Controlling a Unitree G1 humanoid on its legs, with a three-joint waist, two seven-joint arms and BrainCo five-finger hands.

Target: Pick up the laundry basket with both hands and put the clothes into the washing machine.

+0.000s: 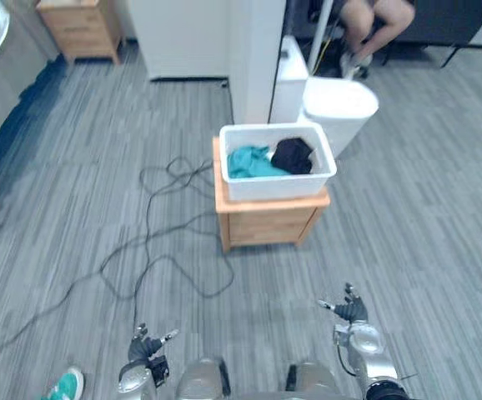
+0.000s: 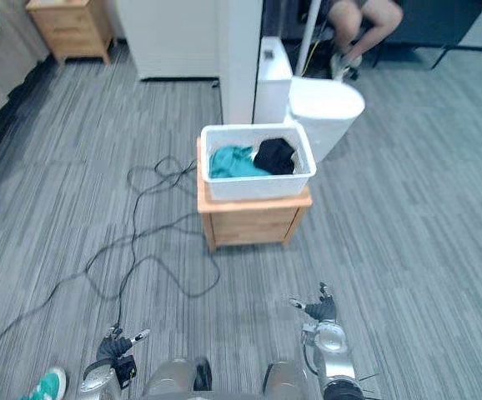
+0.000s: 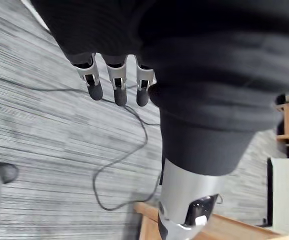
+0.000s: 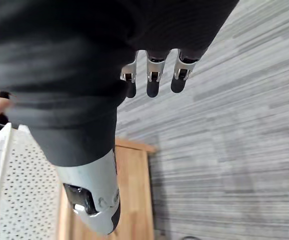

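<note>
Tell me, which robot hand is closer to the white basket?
Right. The right hand is in front of the basket, a bit to its right; the left hand is farther back, off to its left.

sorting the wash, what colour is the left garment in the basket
Teal garment, clearest in the left eye view.

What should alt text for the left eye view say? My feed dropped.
A white laundry basket holding a teal garment and a black garment sits on a low wooden stand straight ahead. The left hand and right hand hang open near the bottom edge, well short of the basket.
</note>
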